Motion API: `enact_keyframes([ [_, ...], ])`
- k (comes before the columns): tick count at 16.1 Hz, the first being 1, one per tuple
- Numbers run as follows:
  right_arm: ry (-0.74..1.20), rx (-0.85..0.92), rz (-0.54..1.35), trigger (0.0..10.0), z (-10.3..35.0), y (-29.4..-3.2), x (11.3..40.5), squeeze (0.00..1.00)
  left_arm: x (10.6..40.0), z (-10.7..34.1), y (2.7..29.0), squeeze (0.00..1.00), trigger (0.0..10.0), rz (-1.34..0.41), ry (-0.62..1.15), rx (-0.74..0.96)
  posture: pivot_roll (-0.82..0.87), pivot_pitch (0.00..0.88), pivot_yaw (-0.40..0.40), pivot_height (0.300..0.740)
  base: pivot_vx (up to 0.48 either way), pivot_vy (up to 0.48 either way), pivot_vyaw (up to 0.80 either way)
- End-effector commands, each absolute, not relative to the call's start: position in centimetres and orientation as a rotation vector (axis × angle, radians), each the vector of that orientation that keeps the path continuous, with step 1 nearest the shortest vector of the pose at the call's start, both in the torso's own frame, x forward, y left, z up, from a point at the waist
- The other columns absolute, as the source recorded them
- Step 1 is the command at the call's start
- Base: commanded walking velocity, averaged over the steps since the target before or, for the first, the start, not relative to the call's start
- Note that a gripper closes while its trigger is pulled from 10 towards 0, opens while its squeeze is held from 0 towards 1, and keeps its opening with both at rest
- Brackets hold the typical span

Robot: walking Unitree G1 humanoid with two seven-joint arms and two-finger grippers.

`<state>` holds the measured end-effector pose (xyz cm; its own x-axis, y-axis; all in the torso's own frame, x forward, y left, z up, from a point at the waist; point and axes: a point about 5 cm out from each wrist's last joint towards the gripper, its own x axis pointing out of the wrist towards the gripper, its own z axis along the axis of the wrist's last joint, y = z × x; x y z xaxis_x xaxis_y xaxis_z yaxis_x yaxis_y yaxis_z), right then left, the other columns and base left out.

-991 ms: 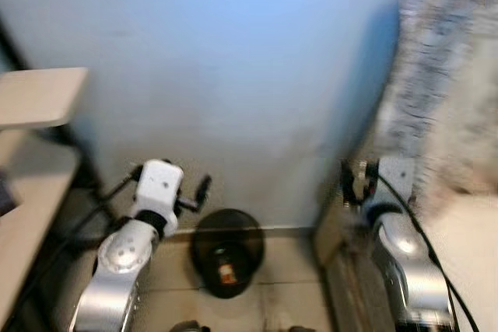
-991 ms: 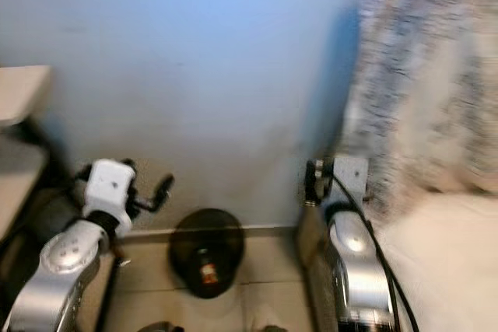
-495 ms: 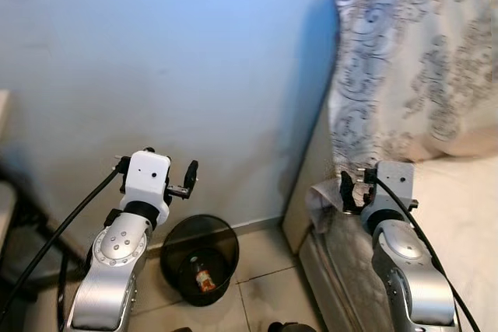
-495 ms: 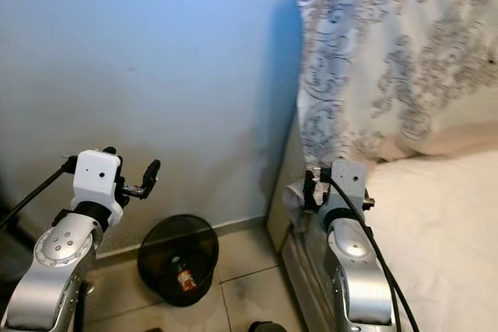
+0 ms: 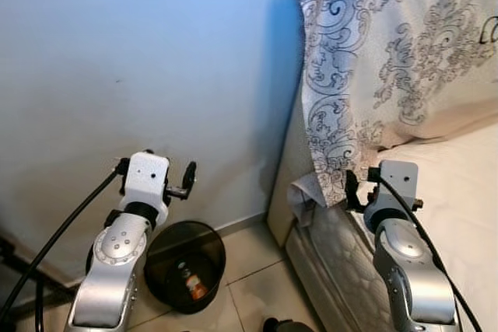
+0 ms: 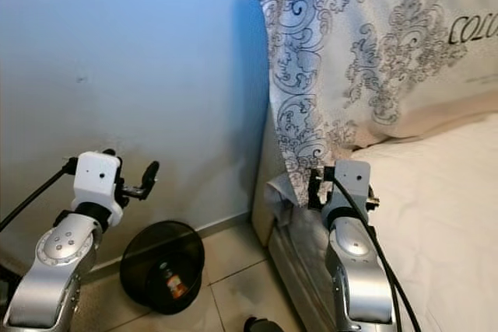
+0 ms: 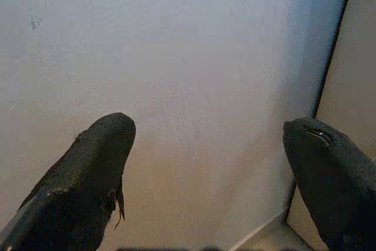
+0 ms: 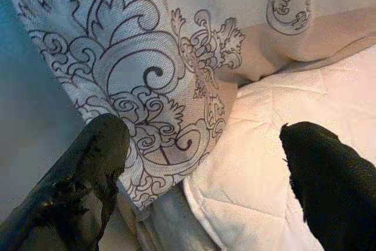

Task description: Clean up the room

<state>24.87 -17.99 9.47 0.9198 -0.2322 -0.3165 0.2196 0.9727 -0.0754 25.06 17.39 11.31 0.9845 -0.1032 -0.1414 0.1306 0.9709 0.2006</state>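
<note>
Two empty hands, left hand [image 7: 205,163] and right hand [image 8: 202,163], fingers apart; scan the bed [image 5: 459,184] before grabbing.

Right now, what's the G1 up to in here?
Nothing is being handled. The robot stands facing a blue wall at the corner of a bed. The left gripper is open and empty, raised above a dark waste bin on the tiled floor; a small bottle lies in it. The right gripper is open too, at the mattress edge, pointing at a patterned pillow propped at the head of the bed.
</note>
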Motion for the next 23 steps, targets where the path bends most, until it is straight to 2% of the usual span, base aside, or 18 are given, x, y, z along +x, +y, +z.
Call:
enact_keyframes([
  [1,0.33,-0.022,-0.251,10.0,9.39,-18.11,24.99,1.0,25.2,11.78,17.15,0.0,10.0,-0.12,0.11,0.217,0.1,0.0,-0.015,0.74,0.0,0.0,-0.73],
  [8,0.347,-0.042,-0.231,10.0,9.03,-17.38,25.03,1.0,25.27,11.94,16.89,0.0,10.0,-0.135,0.105,0.198,0.09,0.0,0.043,0.74,0.0,0.0,-0.72],
  [16,0.355,-0.073,-0.235,10.0,9.11,-18.03,24.35,1.0,25.25,11.42,16.36,0.0,10.0,-0.128,0.118,0.165,0.06,0.0,0.035,0.74,0.0,0.0,-0.73],
  [23,0.352,-0.08,-0.222,10.0,9.28,-17.92,24.86,1.0,25.47,11.51,16.43,0.0,10.0,-0.1,0.103,0.162,0.07,0.0,0.015,0.74,0.0,0.0,-0.73],
])
